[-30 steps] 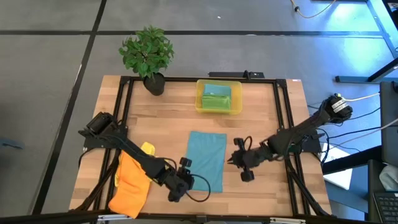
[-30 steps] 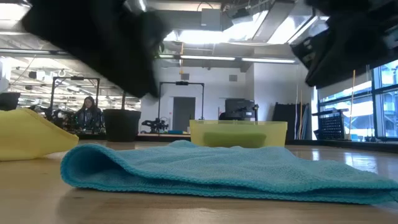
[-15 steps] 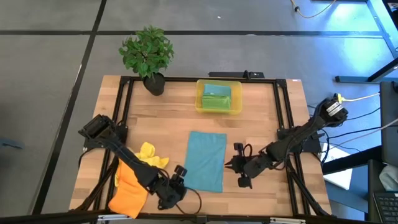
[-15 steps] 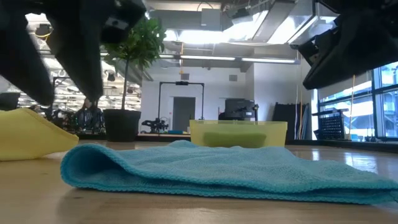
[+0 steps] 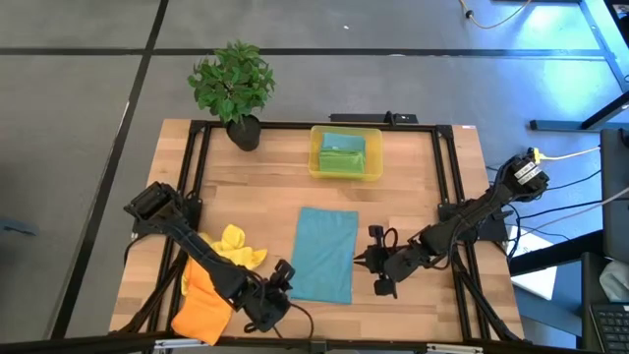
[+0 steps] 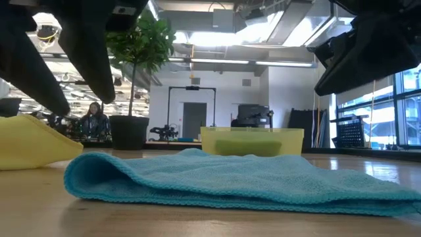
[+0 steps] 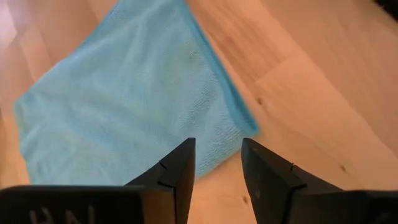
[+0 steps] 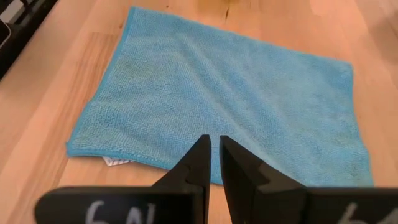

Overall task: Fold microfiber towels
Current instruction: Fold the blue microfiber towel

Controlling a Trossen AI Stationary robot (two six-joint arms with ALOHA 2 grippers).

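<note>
A teal-blue microfiber towel (image 5: 326, 254) lies flat on the table's middle, folded into a long rectangle, with a rounded fold (image 6: 74, 176) along its left side. My left gripper (image 5: 278, 282) hovers open by the towel's near left corner, and its fingertips (image 7: 217, 149) stand well above the table without touching the towel. My right gripper (image 5: 367, 262) hangs shut and empty beside the towel's right edge, pointing at the towel (image 8: 214, 149). A yellow towel (image 5: 236, 246) and an orange towel (image 5: 204, 300) lie crumpled at the near left.
A translucent yellow bin (image 5: 346, 152) with a folded green towel inside stands at the far middle. A potted plant (image 5: 234, 84) stands at the far left corner. Black frame rails (image 5: 447, 187) run along the table's sides. Bare wood lies between the teal towel and the bin.
My left gripper has drawn back off the teal towel's near left corner toward the table's near left and rolled about its own axis. My right gripper has sunk a little and shifted toward the near edge. The towel has stayed where it was.
</note>
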